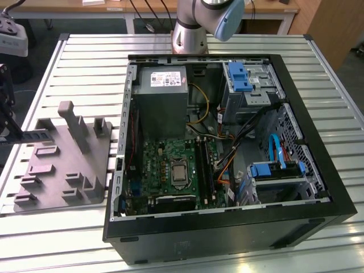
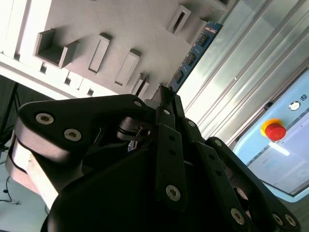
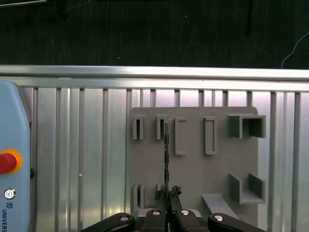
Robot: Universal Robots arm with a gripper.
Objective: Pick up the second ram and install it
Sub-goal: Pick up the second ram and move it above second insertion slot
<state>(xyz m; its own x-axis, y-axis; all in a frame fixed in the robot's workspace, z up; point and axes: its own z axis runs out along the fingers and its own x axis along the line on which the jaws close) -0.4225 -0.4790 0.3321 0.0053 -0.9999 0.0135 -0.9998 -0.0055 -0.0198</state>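
Observation:
The second ram [image 1: 34, 135] is a thin dark stick held level over the back edge of the grey fixture block [image 1: 62, 170], at the exterior view's far left. My gripper [image 1: 10, 132] is shut on one end of it. In the first wrist view the ram [image 3: 166, 154] shows edge-on, running from my gripper [image 3: 168, 195] across the fixture block [image 3: 203, 174] toward its row of narrow slots. The second wrist view has my gripper [image 2: 164, 94] closed on the ram [image 2: 192, 54], whose chips show. Whether the ram touches the fixture, I cannot tell.
An open computer case [image 1: 227, 227] lies at the table's centre, with the motherboard [image 1: 170, 165] and its memory slots [image 1: 206, 165] exposed. The arm base [image 1: 190, 34] stands behind it. A pale-blue pendant with a red stop button [image 3: 7, 162] lies on the slatted table [image 1: 57, 227].

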